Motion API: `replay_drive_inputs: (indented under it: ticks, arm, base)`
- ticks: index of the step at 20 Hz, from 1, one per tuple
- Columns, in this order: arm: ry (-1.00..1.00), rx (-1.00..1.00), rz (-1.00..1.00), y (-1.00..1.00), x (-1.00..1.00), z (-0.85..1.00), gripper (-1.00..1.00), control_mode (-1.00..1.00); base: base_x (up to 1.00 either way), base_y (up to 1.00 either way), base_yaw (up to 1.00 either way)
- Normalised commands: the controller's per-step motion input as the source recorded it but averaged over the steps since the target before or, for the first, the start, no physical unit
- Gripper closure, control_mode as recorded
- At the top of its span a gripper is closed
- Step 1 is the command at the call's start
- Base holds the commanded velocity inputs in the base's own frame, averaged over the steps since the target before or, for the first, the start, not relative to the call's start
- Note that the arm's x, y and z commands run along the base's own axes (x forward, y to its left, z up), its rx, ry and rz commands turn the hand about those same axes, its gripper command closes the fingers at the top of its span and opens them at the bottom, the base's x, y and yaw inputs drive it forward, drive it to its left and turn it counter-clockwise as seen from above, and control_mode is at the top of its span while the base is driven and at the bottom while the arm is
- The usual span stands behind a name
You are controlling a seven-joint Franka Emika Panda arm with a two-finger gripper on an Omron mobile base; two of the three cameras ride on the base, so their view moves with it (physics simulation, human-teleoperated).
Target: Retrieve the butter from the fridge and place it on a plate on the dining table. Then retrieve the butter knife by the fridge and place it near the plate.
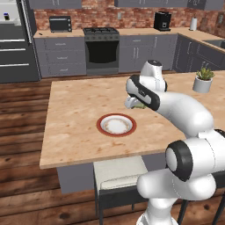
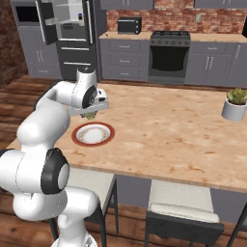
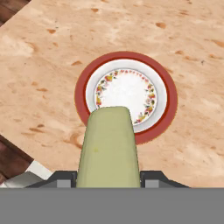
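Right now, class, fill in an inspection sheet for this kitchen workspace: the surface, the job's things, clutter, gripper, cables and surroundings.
Surface: dining table, light wood, bare around the plate.
Job's things: plate empty, near the table's front edge; butter held above it, not yet set down; fridge with its door open across the room. Butter knife: small dark shape on the counter beside the fridge.
Clutter: potted plant on the far end of the table.
Gripper: gripper closed on the butter, hovering over the plate.
Cables: nothing seen.
Surroundings: stools tucked under the table; oven, toaster oven and coffee machine along the brick back wall; wooden floor.
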Motion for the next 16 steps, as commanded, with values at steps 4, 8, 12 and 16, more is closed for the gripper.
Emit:
replay_drive_inputs:
  ticks: [4,8,12,16]
  arm:
    - [-0.11,-0.06,0.02,0.15,0.65,-0.3,1.0,-1.0]
    - [-0.03,-0.13,-0.01,0.14,0.37,-0.27,1.0,-1.0]
    - [0.0,-0.12,-0.02,0.16,0.28,-0.26,1.0,-1.0]
    - [-0.05,-0.01,0.0,0.27,0.22,-0.22,1.0,-1.0]
  base:
    - [0.0,0.0,0.0]
    - [0.0,0.0,0.0]
    - [0.0,0.0,0.0]
    - [0.0,0.0,0.0]
